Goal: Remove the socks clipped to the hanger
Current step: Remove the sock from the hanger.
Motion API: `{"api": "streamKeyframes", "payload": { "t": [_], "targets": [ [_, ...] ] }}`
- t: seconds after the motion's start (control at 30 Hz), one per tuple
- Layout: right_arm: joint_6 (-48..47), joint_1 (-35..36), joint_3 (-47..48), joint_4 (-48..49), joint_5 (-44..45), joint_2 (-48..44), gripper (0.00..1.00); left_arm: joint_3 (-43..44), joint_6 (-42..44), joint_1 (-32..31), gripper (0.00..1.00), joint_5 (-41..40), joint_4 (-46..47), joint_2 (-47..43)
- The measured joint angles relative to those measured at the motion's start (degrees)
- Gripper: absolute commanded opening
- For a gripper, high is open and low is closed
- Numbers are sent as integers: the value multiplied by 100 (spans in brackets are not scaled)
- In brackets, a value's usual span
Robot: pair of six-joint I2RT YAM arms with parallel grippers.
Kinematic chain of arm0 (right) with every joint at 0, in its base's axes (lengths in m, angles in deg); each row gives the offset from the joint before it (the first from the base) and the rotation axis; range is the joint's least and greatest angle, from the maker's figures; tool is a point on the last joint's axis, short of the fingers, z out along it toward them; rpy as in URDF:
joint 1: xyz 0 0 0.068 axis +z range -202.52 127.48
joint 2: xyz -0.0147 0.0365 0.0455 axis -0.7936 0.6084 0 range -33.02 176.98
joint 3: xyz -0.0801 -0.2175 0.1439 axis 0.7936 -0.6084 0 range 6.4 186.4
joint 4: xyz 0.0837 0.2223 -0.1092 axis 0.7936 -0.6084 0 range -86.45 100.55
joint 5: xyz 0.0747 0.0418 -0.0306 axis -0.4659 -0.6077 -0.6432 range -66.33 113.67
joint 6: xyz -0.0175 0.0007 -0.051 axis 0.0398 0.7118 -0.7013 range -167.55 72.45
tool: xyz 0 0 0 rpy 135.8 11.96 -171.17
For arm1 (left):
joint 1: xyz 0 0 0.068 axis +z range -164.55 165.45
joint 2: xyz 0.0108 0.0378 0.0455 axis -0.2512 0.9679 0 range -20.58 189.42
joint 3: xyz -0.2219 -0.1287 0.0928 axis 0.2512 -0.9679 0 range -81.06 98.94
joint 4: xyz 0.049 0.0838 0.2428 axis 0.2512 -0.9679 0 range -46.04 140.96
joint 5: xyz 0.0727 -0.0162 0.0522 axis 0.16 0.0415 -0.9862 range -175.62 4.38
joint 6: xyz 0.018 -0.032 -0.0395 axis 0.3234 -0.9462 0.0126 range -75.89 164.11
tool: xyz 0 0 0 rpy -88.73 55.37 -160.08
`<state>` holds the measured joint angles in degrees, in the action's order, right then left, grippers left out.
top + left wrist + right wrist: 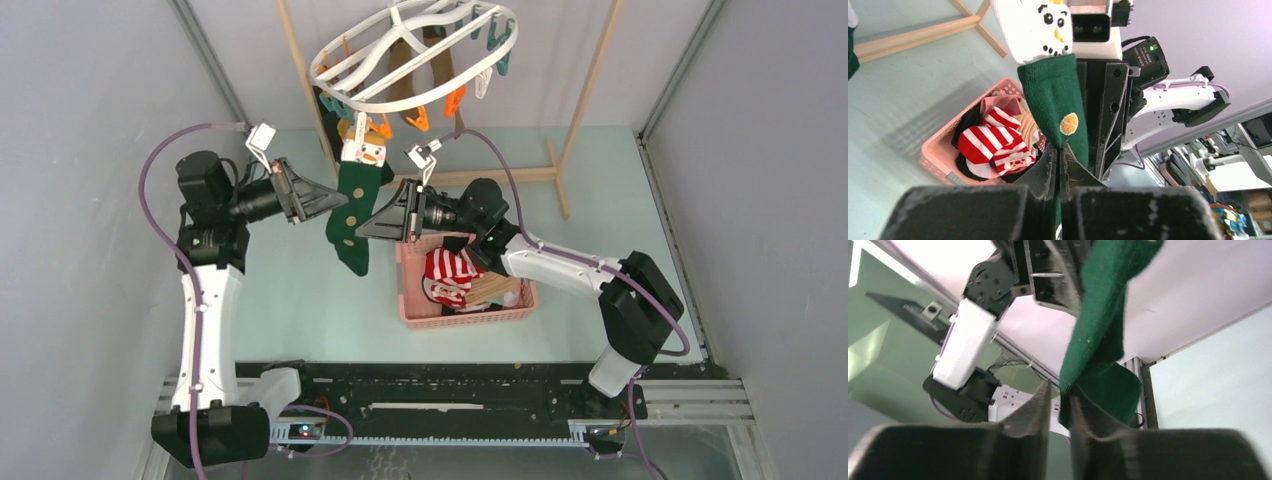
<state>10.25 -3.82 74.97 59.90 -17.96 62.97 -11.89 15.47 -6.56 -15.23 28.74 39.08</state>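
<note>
Green sock (352, 240) pinched in left tool (338, 203), right tool (360, 232) slightly parted alongside

We look down from above, behind arm bases (215, 430), over whole table (290, 300). Left wrist view: close, facing right arm (1173, 100) past basket (933, 159). Right wrist view: close, facing left arm (965, 347). We find green sock (352, 225) in all three.
</note>
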Motion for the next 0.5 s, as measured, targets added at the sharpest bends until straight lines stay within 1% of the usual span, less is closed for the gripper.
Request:
{"api": "streamKeyframes", "payload": {
  "t": [0.1, 0.13, 0.2, 0.3, 0.4, 0.5],
  "targets": [
    [-142, 0, 0, -420, 199, -63, 56, -4, -33, 0, 0, -138, 61, -79],
    [-234, 0, -2, -608, 339, -111, 63, -4, -44, 0, 0, -186, 70, -109],
    [-435, 2, -17, -979, 708, -256, 73, -4, -55, 0, 0, -269, 72, -164],
    [-728, 17, -42, -1364, 1473, -579, 80, -4, -94, -2, 0, -337, 74, -260],
    [-859, 20, -42, -1292, 2096, -793, 82, -7, -98, -4, 0, -404, 74, -365],
    [-833, 11, -4, -1051, 2568, -789, 82, -22, -101, -7, 0, -426, 87, -472]
  ]
}}
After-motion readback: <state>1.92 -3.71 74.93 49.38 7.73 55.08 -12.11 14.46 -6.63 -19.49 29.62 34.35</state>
